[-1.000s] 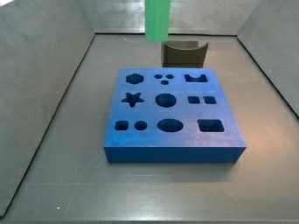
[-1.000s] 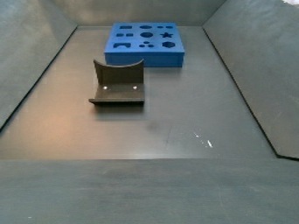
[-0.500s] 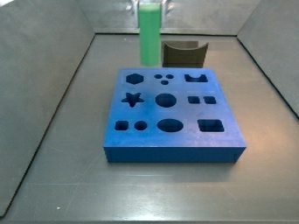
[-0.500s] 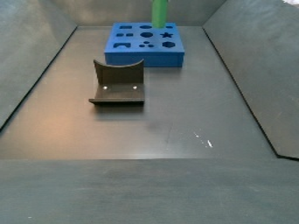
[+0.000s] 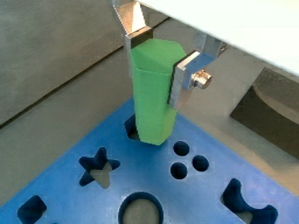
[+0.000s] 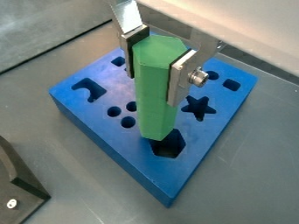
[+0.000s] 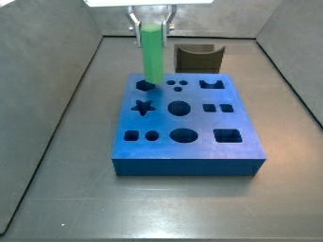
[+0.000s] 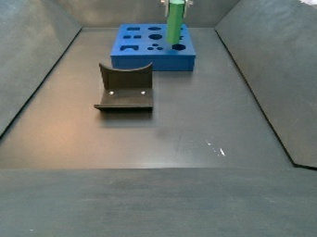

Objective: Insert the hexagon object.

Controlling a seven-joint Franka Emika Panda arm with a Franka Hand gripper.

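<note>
The hexagon object [image 7: 151,52] is a long bright green bar, held upright. My gripper [image 7: 151,17] is shut on its upper end, with a silver finger [image 5: 138,33] on each side; the grip shows in both wrist views [image 6: 158,57]. The bar's lower end hangs just above and a little to the side of the hexagonal hole [image 6: 169,145] in the far-left corner of the blue block [image 7: 190,142]. In a side view the bar [image 8: 177,23] stands over the block [image 8: 136,61].
The dark grey-brown curved piece [image 7: 199,57] stands just behind the block, and nearer in a side view [image 8: 125,88]. The block has several other cut-outs, among them a star [image 7: 143,107] and circles. Grey walls [image 7: 51,104] enclose the floor.
My gripper has come down with the green bar. The bar's lower end has dropped from well above the block to just above it, near the hexagonal hole. The block and the curved piece have not moved.
</note>
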